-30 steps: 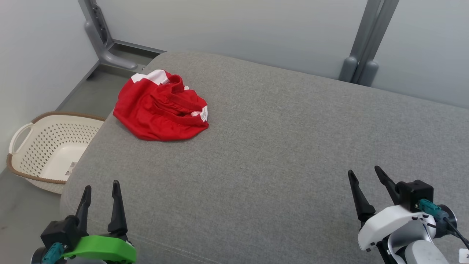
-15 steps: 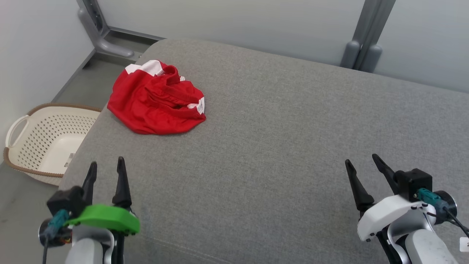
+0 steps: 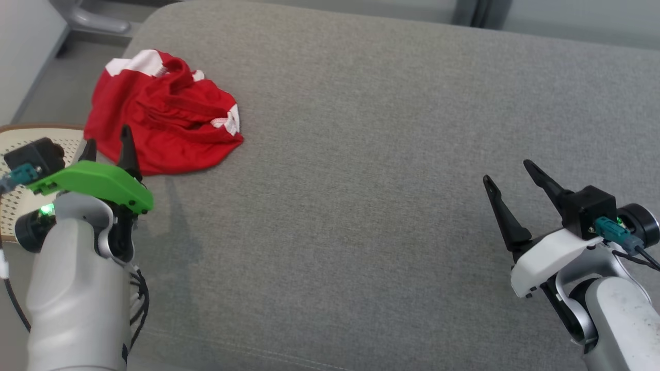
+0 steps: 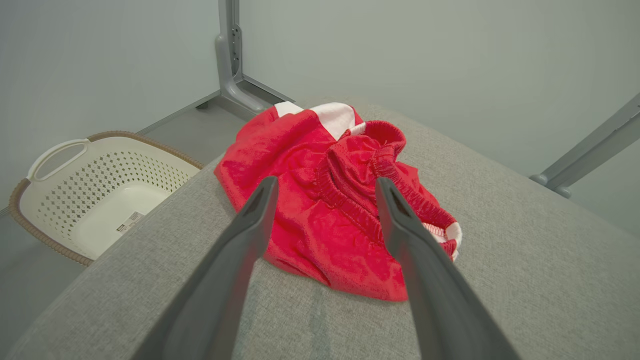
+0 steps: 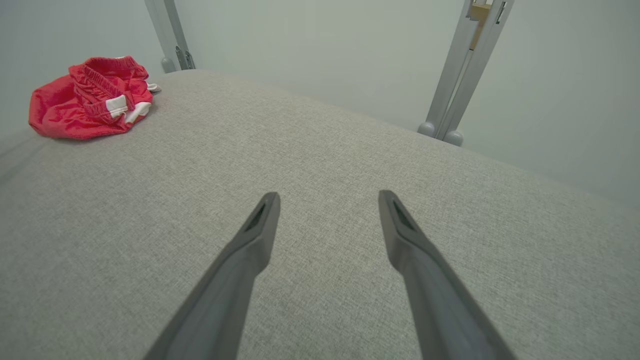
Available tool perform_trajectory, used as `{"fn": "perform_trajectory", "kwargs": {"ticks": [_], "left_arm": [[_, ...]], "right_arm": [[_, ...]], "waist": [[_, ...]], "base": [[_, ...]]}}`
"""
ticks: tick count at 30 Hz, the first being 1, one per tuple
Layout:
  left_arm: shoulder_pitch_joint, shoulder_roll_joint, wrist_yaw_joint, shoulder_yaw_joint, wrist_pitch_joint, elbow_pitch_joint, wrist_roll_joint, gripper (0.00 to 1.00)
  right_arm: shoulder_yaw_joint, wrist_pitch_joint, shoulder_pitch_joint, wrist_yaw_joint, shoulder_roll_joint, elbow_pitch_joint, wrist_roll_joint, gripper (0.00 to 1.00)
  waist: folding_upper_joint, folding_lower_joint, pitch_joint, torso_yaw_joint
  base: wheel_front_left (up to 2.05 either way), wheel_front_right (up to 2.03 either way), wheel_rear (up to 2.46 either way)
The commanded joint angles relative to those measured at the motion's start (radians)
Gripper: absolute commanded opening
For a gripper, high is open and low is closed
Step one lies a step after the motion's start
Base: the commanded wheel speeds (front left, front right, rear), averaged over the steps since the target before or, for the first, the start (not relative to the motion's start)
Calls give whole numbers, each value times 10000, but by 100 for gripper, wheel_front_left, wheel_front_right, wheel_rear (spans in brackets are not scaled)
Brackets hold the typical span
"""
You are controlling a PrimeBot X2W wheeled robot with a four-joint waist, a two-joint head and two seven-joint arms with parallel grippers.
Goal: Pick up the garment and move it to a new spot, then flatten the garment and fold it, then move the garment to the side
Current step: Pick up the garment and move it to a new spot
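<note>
The garment (image 3: 165,116) is a crumpled pair of red shorts with white trim, lying at the far left corner of the grey cushioned surface (image 3: 361,180). My left gripper (image 3: 107,138) is open and hovers just short of the garment's near edge, its fingers pointing at it. In the left wrist view the garment (image 4: 325,220) fills the gap between the open left gripper (image 4: 325,182). My right gripper (image 3: 506,170) is open over bare cushion at the right, far from the cloth. The right wrist view shows this gripper (image 5: 327,195) and the garment (image 5: 85,100) far off to the left.
A cream perforated laundry basket (image 4: 100,175) stands on the floor beside the cushion's left edge, partly behind my left arm (image 3: 10,136). Grey metal posts (image 5: 450,75) and a pale wall stand behind the cushion. Bare cushion spreads across the middle and right.
The head camera has tilted down, so the whole scene sits higher in view. My left arm has reached forward up to the garment's near edge. The right gripper has barely moved.
</note>
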Motion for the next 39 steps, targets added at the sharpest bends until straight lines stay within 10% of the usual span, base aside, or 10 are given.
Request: {"fn": "perform_trajectory", "kwargs": {"ticks": [1, 19, 20, 21, 39], "left_arm": [[-444, 134, 37, 70, 111, 207, -42, 100], [-2327, 983, 1065, 725, 1056, 2513, -707, 100], [-2284, 986, 1056, 700, 1122, 2604, -715, 34], [-2246, 1042, 1016, 660, 1042, 2617, -659, 0], [-2741, 1432, 228, -572, -156, 319, 180, 0]], "right_arm": [[46, 68, -228, -19, -112, -179, 8, 100], [593, -452, -1225, -19, -234, -1290, -7, 100], [591, -501, -1209, -19, -184, -1235, -4, 100], [607, -540, -1215, -19, -143, -1174, 10, 100], [816, -1535, -584, -19, 811, 545, 441, 100]], "waist": [[0, 0, 1171, -937], [0, 0, 2852, -2284], [0, 0, 2767, -2328], [0, 0, 2675, -2365], [0, 0, -631, -2723]], "base": [[0, 0, 0], [0, 0, 0], [0, 0, 0], [0, 0, 0], [0, 0, 0]]}}
